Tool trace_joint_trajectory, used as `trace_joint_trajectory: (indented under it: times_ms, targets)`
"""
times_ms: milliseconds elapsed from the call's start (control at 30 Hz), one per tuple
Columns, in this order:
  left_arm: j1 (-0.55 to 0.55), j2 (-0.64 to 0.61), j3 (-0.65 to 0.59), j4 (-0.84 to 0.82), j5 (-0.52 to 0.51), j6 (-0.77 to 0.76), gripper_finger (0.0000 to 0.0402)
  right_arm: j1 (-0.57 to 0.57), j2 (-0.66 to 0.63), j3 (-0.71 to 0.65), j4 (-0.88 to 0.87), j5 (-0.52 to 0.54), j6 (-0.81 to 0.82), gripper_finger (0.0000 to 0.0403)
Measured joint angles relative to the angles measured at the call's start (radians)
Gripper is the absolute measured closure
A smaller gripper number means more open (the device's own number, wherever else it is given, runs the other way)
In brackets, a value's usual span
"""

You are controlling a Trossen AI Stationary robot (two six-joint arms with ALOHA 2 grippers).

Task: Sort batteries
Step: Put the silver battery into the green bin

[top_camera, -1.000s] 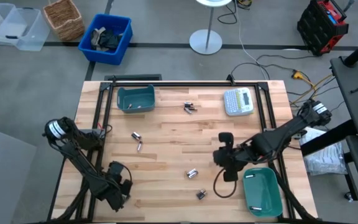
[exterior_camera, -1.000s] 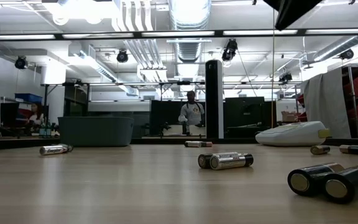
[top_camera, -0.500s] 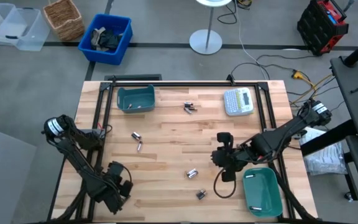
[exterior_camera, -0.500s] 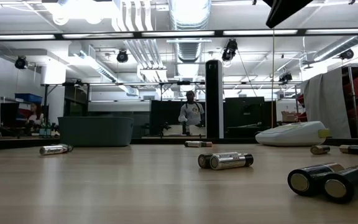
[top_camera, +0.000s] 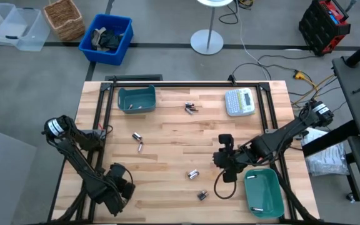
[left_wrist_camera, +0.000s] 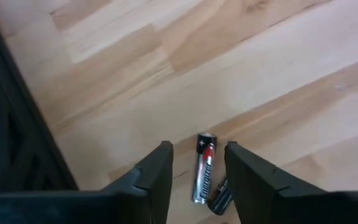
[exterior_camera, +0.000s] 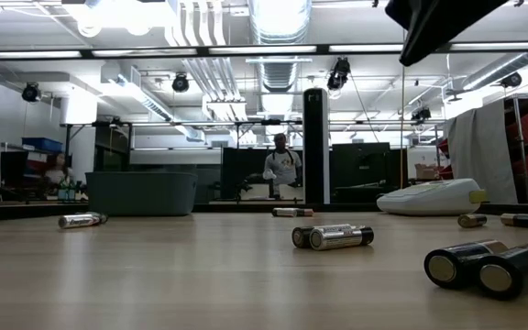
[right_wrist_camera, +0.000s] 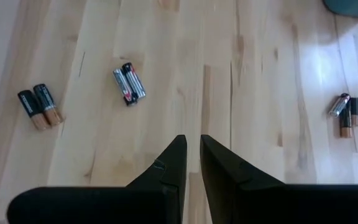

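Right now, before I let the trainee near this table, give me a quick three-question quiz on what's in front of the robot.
1. True or false: the left claw is clamped shut on a battery.
2. How many teal bins stand on the table? A one, B two, C three.
3. What grey-white thing with keys sits near the table's far right corner?

Key: 1 false, the claw is open and the battery lies on the wood between its fingers, untouched. 2 B. 3 the label maker.
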State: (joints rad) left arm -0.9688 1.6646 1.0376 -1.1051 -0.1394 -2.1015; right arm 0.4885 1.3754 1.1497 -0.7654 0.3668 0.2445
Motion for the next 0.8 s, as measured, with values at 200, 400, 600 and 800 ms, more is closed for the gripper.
trace_joint_trajectory:
  times_ms: [200, 400, 600, 800]
  targets:
    - [-0.008, 0.0, -0.017, 0.078, -0.003, 0.045, 0.0274, 0.0, 0.0, -0.011, 0.001, 0.0, 0.025, 0.0364]
    - [-0.011, 0.001, -0.041, 0.097, 0.04, 0.026, 0.0276, 0.0, 0.0, -0.015, 0.003, 0.0, 0.024, 0.0364]
    - [-0.014, 0.001, -0.046, 0.099, 0.049, 0.021, 0.0276, 0.0, 0.0, -0.018, 0.012, 0.0, 0.018, 0.0364]
    - [-0.02, 0.001, -0.071, 0.111, 0.047, 0.032, 0.0276, 0.0, 0.0, -0.021, 0.016, 0.0, 0.016, 0.0364]
